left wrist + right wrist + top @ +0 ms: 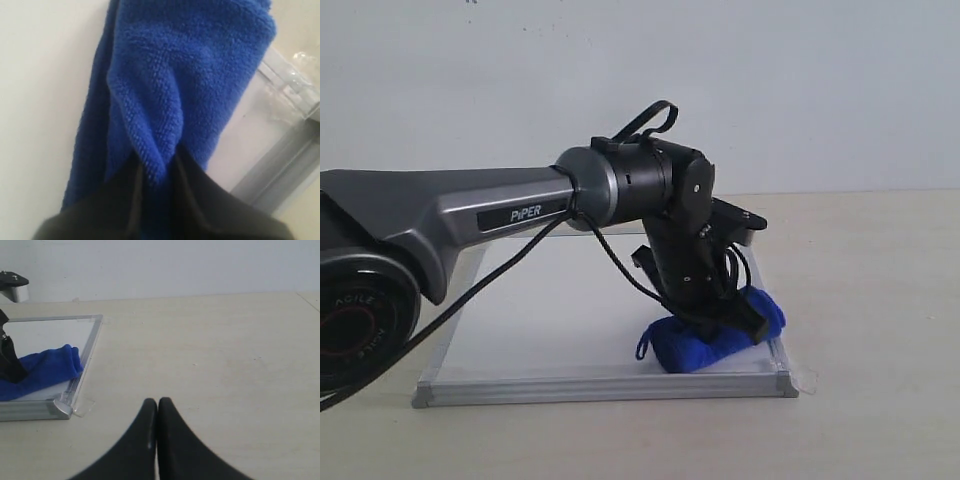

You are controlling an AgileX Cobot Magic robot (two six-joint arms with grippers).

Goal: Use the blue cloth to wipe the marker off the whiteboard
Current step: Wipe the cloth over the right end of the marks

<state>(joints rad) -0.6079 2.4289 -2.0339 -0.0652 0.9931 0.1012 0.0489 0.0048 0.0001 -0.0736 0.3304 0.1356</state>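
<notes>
Ext: we count 1 board (570, 335), 1 cloth (700, 348), 1 arm (470, 212) marked "PiPER". L claw (745, 318) clamps the cloth at the board's near-right corner. L wrist: same grip, cloth on the board. R wrist: R claw (158, 412) closed, empty, over the table (225, 355).

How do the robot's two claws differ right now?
The left gripper pinches the blue cloth; the right gripper holds nothing. The left gripper is over the whiteboard; the right gripper is over the table beside it. Both are black and closed.
</notes>
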